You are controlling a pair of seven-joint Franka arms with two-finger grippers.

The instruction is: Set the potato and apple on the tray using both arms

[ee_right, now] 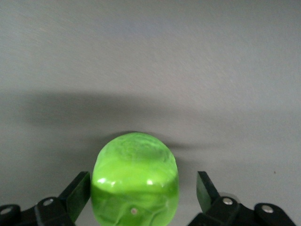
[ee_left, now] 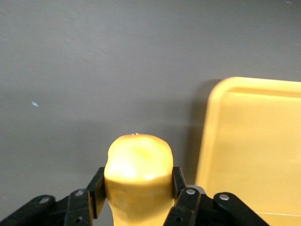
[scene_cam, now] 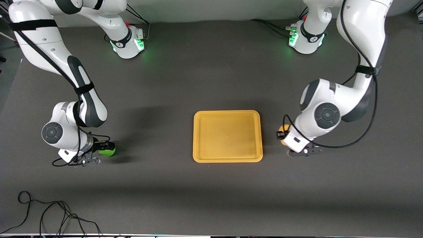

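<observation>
The orange-yellow tray (scene_cam: 227, 136) lies flat in the middle of the table. My left gripper (scene_cam: 283, 136) is raised beside the tray's edge toward the left arm's end, and its fingers (ee_left: 98, 189) press both sides of the yellow-orange potato (ee_left: 138, 172), which also shows in the front view (scene_cam: 283, 128). The tray's corner (ee_left: 254, 141) shows close by in the left wrist view. My right gripper (scene_cam: 106, 149) is low at the right arm's end of the table. Its open fingers (ee_right: 205, 189) straddle the green apple (ee_right: 135, 176), with a gap on one side. The apple (scene_cam: 108, 152) rests on the table.
The table has a dark grey mat (scene_cam: 211, 82). Loose black cables (scene_cam: 49, 215) lie at the mat's edge nearest the front camera, toward the right arm's end. The arm bases (scene_cam: 130, 41) glow green along the edge farthest from the front camera.
</observation>
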